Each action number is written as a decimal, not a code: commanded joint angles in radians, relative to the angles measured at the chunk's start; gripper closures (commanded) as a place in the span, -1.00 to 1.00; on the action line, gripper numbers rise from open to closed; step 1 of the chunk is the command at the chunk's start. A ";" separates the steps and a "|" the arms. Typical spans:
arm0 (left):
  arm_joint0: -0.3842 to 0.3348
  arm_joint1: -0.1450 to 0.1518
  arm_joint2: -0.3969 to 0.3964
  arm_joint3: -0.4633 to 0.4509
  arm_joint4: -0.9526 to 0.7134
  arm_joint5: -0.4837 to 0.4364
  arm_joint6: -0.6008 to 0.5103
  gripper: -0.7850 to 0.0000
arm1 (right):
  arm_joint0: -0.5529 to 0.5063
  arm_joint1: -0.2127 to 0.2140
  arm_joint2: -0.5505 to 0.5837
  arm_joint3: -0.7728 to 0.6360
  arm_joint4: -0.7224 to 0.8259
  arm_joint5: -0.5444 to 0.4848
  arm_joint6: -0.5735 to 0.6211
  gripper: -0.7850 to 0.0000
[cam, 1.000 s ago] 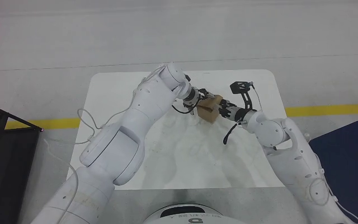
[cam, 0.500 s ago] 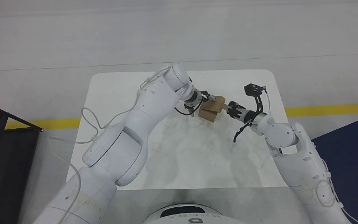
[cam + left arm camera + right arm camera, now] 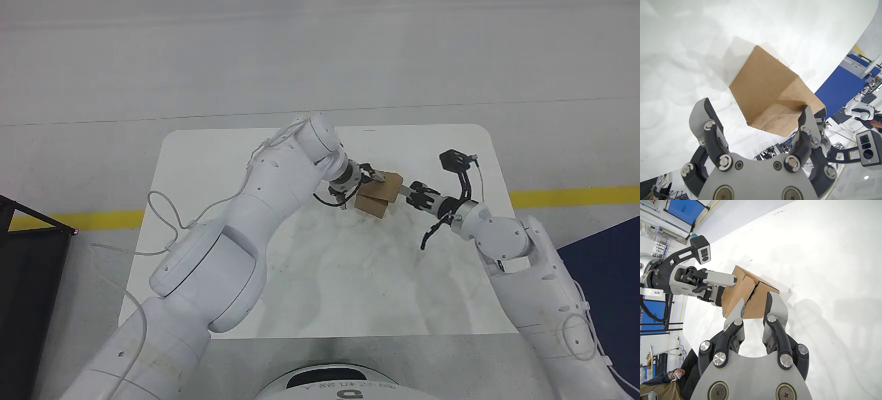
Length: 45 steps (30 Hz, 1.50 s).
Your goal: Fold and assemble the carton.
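A small brown carton (image 3: 379, 196) stands between both arms on the back middle of the white table (image 3: 300, 290). In the right wrist view my right gripper (image 3: 755, 300) is part open at the near end of the carton (image 3: 751, 294), with nothing gripped between its fingers. My left gripper (image 3: 364, 180) comes in from the carton's other end. In the left wrist view the left gripper (image 3: 756, 105) stands wide open around a corner of the carton (image 3: 768, 89), with one fingertip (image 3: 804, 115) touching the folded paper. The carton's top seam is split and uneven.
The table's right edge runs close behind the right arm (image 3: 500, 240). A black frame (image 3: 20, 260) stands on the floor to the left, and a blue panel (image 3: 605, 265) to the right. Bare table surface lies in front of the carton.
The right arm has drawn back to the right and its elbow has swung outward. The carton has shifted slightly right with it, and a top flap now stands up. The left gripper followed slightly.
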 commanded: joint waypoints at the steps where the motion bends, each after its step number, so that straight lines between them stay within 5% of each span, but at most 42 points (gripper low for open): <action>1: -0.001 -0.001 -0.002 0.003 -0.001 0.000 0.001 -1.00 | 0.008 -0.001 -0.006 0.007 0.001 -0.002 0.002 0.32; 10: -0.011 0.006 -0.038 0.005 -0.046 -0.062 0.056 -1.00 | 0.028 -0.004 -0.022 0.022 0.003 -0.002 0.003 0.30; 17: 0.004 0.040 -0.048 -0.016 0.006 -0.349 0.195 -1.00 | 0.025 -0.003 -0.017 0.023 0.011 -0.010 0.000 0.30; 20: 0.026 0.055 -0.107 -0.018 -0.099 -0.466 0.177 -1.00 | 0.024 -0.003 -0.015 0.021 0.016 -0.011 -0.004 0.28; 29: 0.026 0.055 -0.107 -0.018 -0.099 -0.466 0.177 -1.00 | 0.023 -0.003 0.000 0.021 0.061 -0.033 0.003 0.26; 33: 0.061 0.063 -0.056 -0.060 0.035 -0.462 0.247 -1.00 | 0.038 -0.005 -0.005 0.043 0.083 -0.025 0.005 0.29; 45: 0.163 0.146 -0.096 -0.224 0.121 -0.600 0.225 -1.00 | 0.009 0.001 0.045 0.056 0.125 -0.034 -0.010 0.31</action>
